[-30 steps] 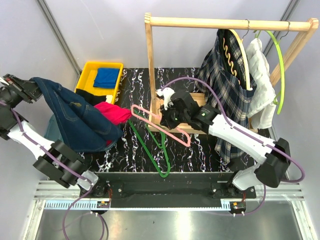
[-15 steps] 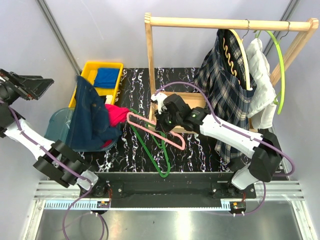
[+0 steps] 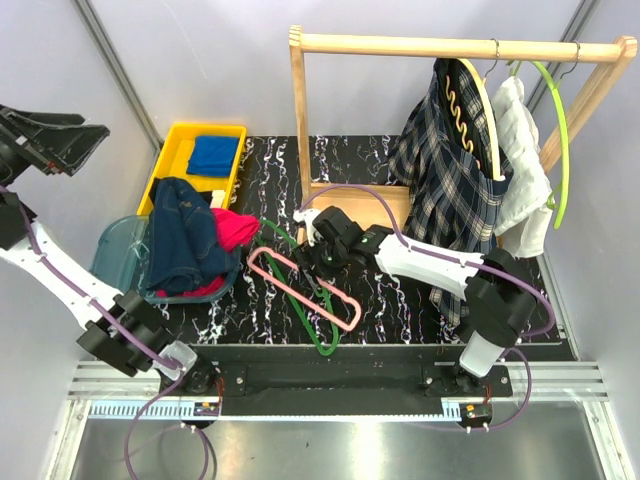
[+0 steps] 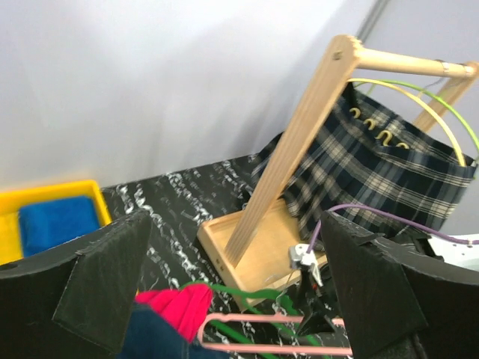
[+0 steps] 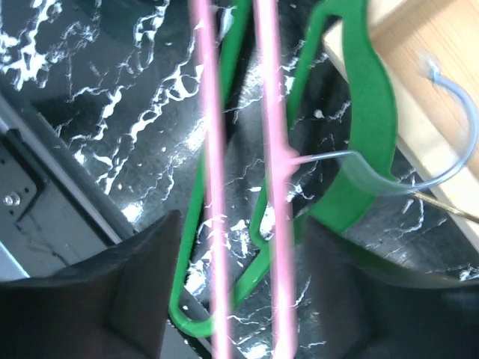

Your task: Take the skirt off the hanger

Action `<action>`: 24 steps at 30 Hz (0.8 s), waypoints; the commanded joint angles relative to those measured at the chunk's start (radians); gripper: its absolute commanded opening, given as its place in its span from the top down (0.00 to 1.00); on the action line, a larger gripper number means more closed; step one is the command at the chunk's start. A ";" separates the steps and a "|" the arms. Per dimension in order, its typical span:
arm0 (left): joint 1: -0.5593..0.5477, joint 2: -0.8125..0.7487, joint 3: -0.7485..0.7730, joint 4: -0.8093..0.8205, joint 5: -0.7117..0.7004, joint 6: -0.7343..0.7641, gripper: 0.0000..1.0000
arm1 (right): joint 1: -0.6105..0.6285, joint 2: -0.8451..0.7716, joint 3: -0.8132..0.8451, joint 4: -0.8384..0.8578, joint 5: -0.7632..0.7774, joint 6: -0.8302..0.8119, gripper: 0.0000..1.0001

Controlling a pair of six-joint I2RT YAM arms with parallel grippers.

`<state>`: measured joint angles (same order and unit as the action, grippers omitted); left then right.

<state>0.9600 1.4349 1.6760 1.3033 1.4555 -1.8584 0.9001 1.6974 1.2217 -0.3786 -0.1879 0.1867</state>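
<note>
The navy plaid skirt (image 3: 450, 185) hangs at the right of the wooden rail on the cream hanger (image 3: 488, 120), whose wavy bar shows against the cloth. The left wrist view takes in the skirt (image 4: 374, 168) and the hanger (image 4: 408, 93) from far off. My left gripper (image 3: 62, 145) is raised at the far left, open, with nothing between its fingers (image 4: 105, 277). My right gripper (image 3: 313, 260) is low over the table centre, well left of the skirt. It is open, and the two bars of a pink hanger (image 5: 273, 187) pass loosely between its jaws.
A pink hanger (image 3: 300, 290) and a green hanger (image 3: 305, 310) lie on the marble table. A denim garment (image 3: 185, 245) and red cloth fill a basin (image 3: 112, 250) beside a yellow bin (image 3: 200, 160). A white garment (image 3: 520, 170) and another green hanger (image 3: 560, 140) hang right of the skirt.
My left gripper opened and rose; the denim garment dropped into the basin. My right gripper carried the pink hanger left and down onto the table, then opened.
</note>
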 commanded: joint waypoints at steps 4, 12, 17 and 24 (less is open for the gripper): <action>-0.107 -0.096 0.019 0.139 -0.112 0.079 0.01 | 0.008 -0.160 0.059 -0.023 0.181 -0.033 0.00; -0.170 -0.126 0.010 0.019 -0.112 0.143 0.01 | 0.006 -0.381 0.561 -0.368 0.488 0.110 0.00; -0.230 -0.139 0.030 -0.107 -0.093 0.240 0.01 | 0.006 -0.597 0.636 -0.255 0.519 0.060 0.00; -0.306 -0.185 -0.016 -0.239 -0.076 0.334 0.01 | 0.007 -0.634 0.727 -0.405 0.985 -0.220 0.12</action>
<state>0.6701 1.2964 1.6714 1.1408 1.3914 -1.6066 0.9028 1.0134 2.0228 -0.6525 0.5201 0.1505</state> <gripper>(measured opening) 0.985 0.859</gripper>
